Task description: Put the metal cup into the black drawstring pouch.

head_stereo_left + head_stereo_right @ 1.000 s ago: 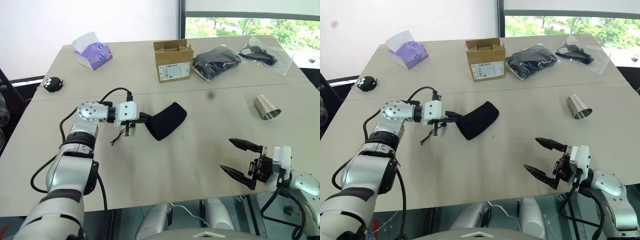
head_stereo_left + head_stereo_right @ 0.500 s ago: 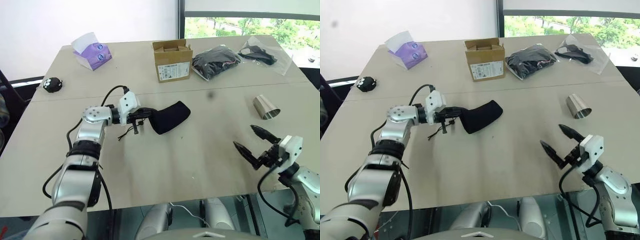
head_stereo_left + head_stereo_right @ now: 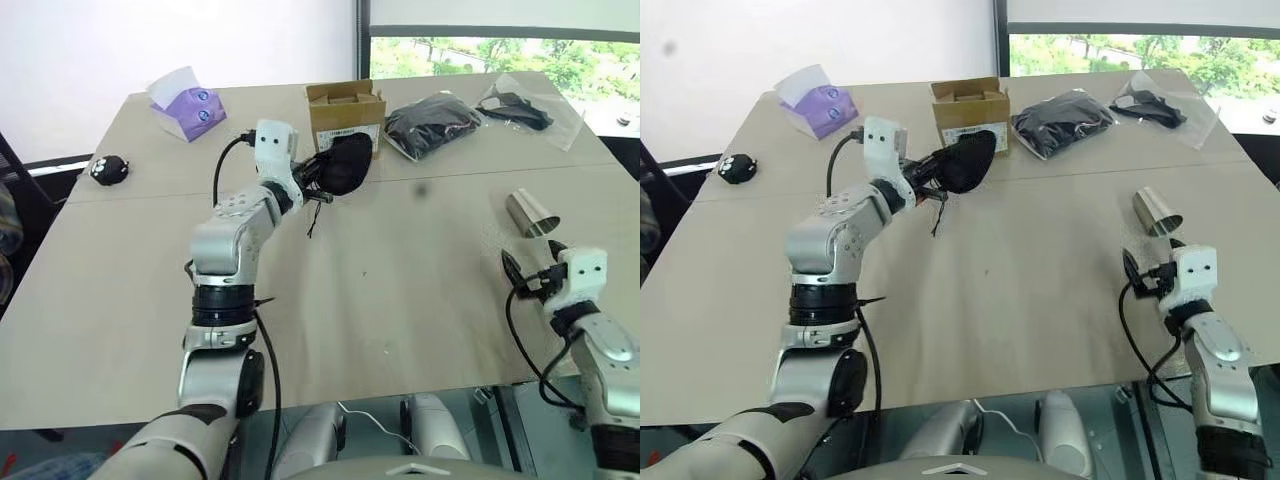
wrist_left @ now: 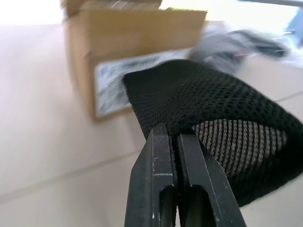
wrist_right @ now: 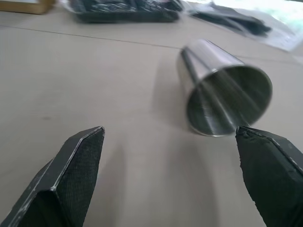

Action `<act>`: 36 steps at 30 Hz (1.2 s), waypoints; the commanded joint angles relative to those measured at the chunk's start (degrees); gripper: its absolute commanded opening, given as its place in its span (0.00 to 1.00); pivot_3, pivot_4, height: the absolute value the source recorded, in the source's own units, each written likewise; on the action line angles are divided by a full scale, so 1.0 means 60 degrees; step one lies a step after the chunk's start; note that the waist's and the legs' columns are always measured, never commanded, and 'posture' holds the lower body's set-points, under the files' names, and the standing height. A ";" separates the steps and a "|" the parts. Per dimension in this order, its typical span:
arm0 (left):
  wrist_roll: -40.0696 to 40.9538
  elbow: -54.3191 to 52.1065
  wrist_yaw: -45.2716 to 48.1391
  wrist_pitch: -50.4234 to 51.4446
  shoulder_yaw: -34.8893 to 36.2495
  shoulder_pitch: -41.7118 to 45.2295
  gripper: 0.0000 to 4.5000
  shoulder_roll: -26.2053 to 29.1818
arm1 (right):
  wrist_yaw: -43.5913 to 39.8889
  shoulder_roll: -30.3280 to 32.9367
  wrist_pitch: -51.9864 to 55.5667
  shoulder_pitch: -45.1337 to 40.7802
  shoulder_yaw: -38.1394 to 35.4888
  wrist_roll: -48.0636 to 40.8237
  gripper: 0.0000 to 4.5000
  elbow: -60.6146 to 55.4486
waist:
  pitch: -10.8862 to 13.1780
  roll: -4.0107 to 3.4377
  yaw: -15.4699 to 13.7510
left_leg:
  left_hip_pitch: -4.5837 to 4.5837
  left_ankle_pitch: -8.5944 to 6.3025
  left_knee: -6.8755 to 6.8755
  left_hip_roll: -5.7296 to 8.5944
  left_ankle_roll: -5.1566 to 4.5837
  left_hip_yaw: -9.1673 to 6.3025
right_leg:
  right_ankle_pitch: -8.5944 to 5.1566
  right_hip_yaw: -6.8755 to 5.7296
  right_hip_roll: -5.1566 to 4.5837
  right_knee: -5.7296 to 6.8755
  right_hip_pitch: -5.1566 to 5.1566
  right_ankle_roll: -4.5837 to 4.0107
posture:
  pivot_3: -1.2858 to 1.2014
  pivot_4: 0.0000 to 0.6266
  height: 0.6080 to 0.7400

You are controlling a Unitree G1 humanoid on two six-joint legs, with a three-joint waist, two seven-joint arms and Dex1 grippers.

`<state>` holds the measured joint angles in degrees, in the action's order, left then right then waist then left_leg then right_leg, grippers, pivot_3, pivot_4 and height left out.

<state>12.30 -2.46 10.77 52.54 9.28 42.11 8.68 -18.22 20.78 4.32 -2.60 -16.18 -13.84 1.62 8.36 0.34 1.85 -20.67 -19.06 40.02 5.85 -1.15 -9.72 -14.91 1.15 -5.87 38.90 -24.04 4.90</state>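
The metal cup (image 3: 532,213) lies on its side at the table's right, its open mouth (image 5: 228,100) turned toward my right gripper (image 5: 169,130). That gripper stands open just short of the cup, one finger (image 5: 71,179) to each side of the line to it, with nothing between them. My left gripper (image 3: 316,178) is shut on the edge of the black drawstring pouch (image 3: 342,163). It holds the pouch in the air in front of the cardboard box (image 3: 345,120), with the cord dangling below. In the left wrist view the fingers (image 4: 161,156) pinch the mesh fabric (image 4: 213,109).
A purple tissue box (image 3: 185,102) stands at the back left and a small black round lump (image 3: 107,168) by the left edge. Two clear bags of black fabric (image 3: 432,122) (image 3: 520,105) lie at the back right. The table's front edge runs close beneath my right forearm.
My left arm has lifted the pouch off the table and swung it up toward the cardboard box, rolling the wrist. My right gripper, still open, has moved forward and right to the cup.
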 commanded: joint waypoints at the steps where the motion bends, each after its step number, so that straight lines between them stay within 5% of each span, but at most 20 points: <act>1: -0.0150 -0.0862 -0.0778 0.0489 -0.0019 -0.0083 0.01 -0.0231 | 0.0392 -0.0119 -0.0022 -0.0533 -0.0323 -0.0155 1.00 0.0303 | 0.0000 -0.0001 -0.0005 | 0.0000 0.0000 0.0000 0.0002 0.0000 0.0005 | 0.0000 0.0005 -0.0002 -0.0001 0.0000 0.0000 | 0.52 0.24 1.00; 8: 0.0209 -0.1213 -0.1265 0.1180 0.0237 -0.0378 0.01 -0.0789 | -0.0020 -0.0248 -0.0367 -0.1754 -0.0293 -0.0542 1.00 0.1669 | 0.0000 -0.0001 -0.0013 | 0.0000 0.0000 -0.0001 0.0003 0.0000 0.0002 | 0.0000 -0.0002 0.0000 -0.0004 0.0000 0.0000 | 0.52 0.24 1.00; 16: 0.0763 -0.1214 -0.1123 0.1579 0.0514 -0.0392 0.00 -0.0940 | -0.0578 -0.0293 -0.0586 -0.1946 -0.0334 -0.0993 0.14 0.1987 | 0.0000 -0.0001 -0.0006 | -0.0004 0.0000 -0.0001 0.0002 0.0000 0.0003 | 0.0000 -0.0003 -0.0002 -0.0008 0.0000 0.0000 | 0.52 0.24 1.00; 19: 0.1201 -0.1241 -0.0910 0.1873 0.0673 -0.0337 0.00 -0.1040 | -0.0608 -0.0218 -0.0765 -0.2068 -0.0267 -0.0915 0.02 0.2042 | 0.0000 -0.0001 0.0027 | -0.0003 0.0000 -0.0001 0.0002 0.0000 0.0004 | 0.0000 -0.0002 -0.0001 -0.0007 0.0000 0.0000 | 0.52 0.24 1.00; 25: 0.1812 -0.1125 -0.0520 0.2162 0.0763 -0.0245 0.00 -0.0874 | -0.1030 -0.0012 -0.1082 -0.2251 0.0026 -0.0764 0.02 0.1474 | 0.0000 -0.0002 0.0026 | -0.0004 0.0000 -0.0002 0.0002 0.0000 0.0003 | 0.0000 -0.0003 -0.0001 -0.0008 -0.0001 0.0000 | 0.52 0.24 1.00; 31: 0.2127 -0.0664 -0.0311 0.2219 0.0888 0.0031 0.00 -0.0695 | -0.3050 0.0047 0.0600 -0.1650 0.1131 -0.2796 0.02 -0.1841 | 0.0002 -0.0004 0.0050 | -0.0005 -0.0001 -0.0003 -0.0002 0.0002 0.0000 | 0.0000 -0.0003 0.0003 -0.0009 -0.0003 0.0000 | 0.52 0.24 1.00; 36: 0.2288 -0.0370 0.0128 0.2106 0.0542 0.0134 0.00 -0.0418 | -0.3400 0.0281 0.1509 -0.1336 0.2658 -0.2432 0.02 -0.3412 | 0.0002 -0.0003 -0.0021 | -0.0006 -0.0001 -0.0004 0.0002 0.0002 -0.0007 | 0.0000 -0.0010 0.0000 -0.0014 0.0000 0.0000 | 0.52 0.24 1.00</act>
<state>24.85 -4.11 10.24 65.82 13.17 41.40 5.70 -37.98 21.84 12.21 -10.50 -2.23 -29.18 -14.79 8.38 0.32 1.73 -20.71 -19.07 40.00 5.87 -1.14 -9.78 -14.91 1.08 -5.87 38.82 -24.04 4.90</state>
